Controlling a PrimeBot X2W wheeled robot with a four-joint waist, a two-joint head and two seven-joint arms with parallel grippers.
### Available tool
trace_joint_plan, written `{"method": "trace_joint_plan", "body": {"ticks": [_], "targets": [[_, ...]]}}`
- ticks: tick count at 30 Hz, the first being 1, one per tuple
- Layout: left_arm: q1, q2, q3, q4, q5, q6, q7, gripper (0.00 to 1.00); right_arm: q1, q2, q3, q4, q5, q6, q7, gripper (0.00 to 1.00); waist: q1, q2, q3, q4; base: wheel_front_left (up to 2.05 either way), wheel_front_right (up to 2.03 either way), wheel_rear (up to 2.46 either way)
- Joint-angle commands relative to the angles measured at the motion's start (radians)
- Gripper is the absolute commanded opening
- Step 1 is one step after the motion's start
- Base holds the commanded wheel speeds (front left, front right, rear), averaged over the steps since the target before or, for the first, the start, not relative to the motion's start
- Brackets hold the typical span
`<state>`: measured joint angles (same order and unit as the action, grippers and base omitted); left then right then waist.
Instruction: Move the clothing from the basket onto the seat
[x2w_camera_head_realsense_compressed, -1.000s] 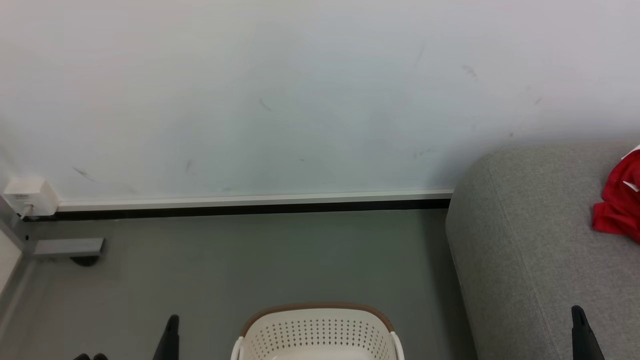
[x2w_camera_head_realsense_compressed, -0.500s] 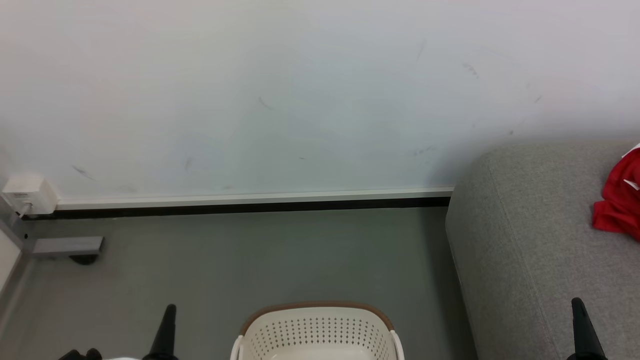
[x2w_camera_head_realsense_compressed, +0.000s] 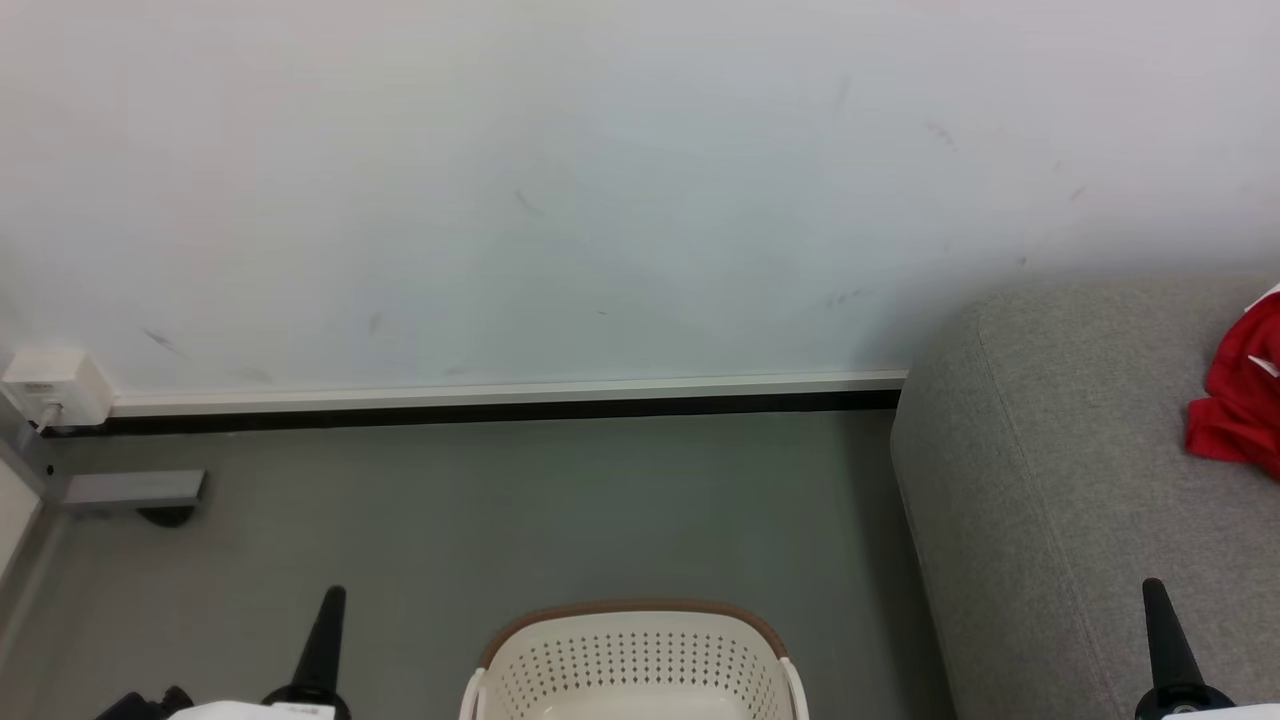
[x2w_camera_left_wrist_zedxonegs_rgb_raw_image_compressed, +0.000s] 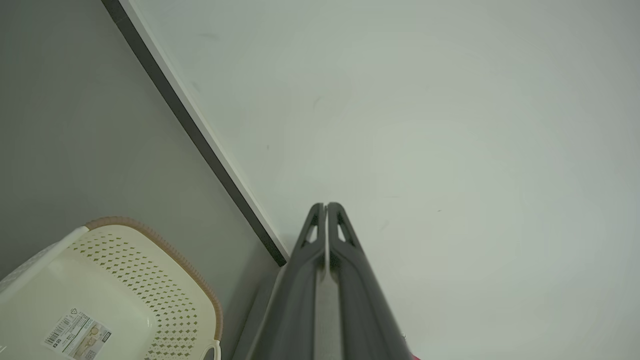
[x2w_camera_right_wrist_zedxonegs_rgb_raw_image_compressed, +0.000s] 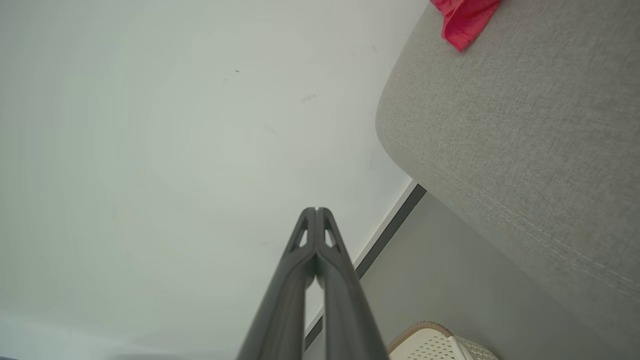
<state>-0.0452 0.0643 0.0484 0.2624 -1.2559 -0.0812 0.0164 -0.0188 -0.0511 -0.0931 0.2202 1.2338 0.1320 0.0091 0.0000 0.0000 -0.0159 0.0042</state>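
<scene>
Clothing (x2w_camera_head_realsense_compressed: 1238, 405) crumpled on seat (x2w_camera_head_realsense_compressed: 1060, 480); basket (x2w_camera_head_realsense_compressed: 640, 660) beside seat. Likely light, soft, limp: pinch bunched fold. Left gripper (x2w_camera_head_realsense_compressed: 332, 594), right gripper (x2w_camera_head_realsense_compressed: 1153, 586) closed tight, empty.

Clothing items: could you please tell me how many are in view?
1: a bright red fabric garment lies on the light grey upholstered sofa, at the head view's right edge. The cream-white perforated plastic basket is partly out of frame, so more may be hidden.

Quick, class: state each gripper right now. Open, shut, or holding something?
Left gripper: shut, fingers pressed together, holding nothing.
Right gripper: shut, fingers pressed together, holding nothing.
</scene>
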Motion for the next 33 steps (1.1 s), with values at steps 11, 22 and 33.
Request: {"method": "trace_joint_plan", "body": {"ticks": [11,22,33], "targets": [[-0.031,-0.003,0.022,-0.011,-0.103,-0.018,0.028,0.0,-0.039,-0.006,-0.006,0.003,0.111,-0.002,0.028,0.0,0.0,0.0,0.004,-0.001,0.0,0.0,0.0],[-0.043,-0.006,0.037,-0.013,-0.19,-0.029,0.053,0.0,-0.058,-0.006,-0.01,0.011,0.2,-0.002,0.053,0.0,0.0,0.0,0.009,-0.002,0.0,0.0,0.0],[-0.056,-0.009,0.052,-0.016,-0.261,-0.04,0.073,0.0,-0.074,-0.006,-0.014,0.018,0.28,-0.002,0.076,0.0,0.0,0.0,0.013,-0.003,0.0,0.0,0.0]]}}
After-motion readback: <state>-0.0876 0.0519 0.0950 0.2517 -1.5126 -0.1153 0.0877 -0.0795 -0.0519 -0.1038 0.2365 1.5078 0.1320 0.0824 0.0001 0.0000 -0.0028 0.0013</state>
